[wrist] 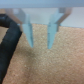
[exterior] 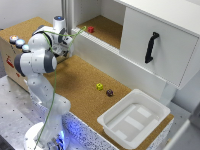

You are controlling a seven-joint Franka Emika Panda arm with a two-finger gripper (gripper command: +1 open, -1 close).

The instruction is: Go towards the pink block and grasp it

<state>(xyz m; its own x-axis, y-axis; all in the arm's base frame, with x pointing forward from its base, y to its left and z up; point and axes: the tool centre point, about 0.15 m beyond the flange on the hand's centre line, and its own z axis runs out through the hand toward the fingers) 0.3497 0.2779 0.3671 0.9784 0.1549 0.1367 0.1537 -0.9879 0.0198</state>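
One white tray [exterior: 134,119] sits nearest the exterior camera, at the front edge of the cork tabletop [exterior: 75,82], presumably a drop-off bin with nothing to do in this step. Just behind it, close together on the cork, lie the small yellow block [exterior: 99,86] and the small dark maroon block [exterior: 109,92]; both are distractors.

Toward the exterior view's left, the white arm [exterior: 37,60] rises from its base and bends over the tabletop, carrying the tool [exterior: 69,39] up near the raised white ledge [exterior: 100,50]. In the wrist view the two pale fingers [wrist: 30,34] stand apart over bare cork, with nothing between them, and a black cable [wrist: 10,45] curves beside them. That spread suits an approach.

Farthest back, the pink block [exterior: 91,29] rests on the recessed cork shelf [exterior: 107,27] beyond the ledge, beside the cabinet door with its black handle [exterior: 151,47]. It lies clear of the tool, so the reach over the ledge seems largely undone.
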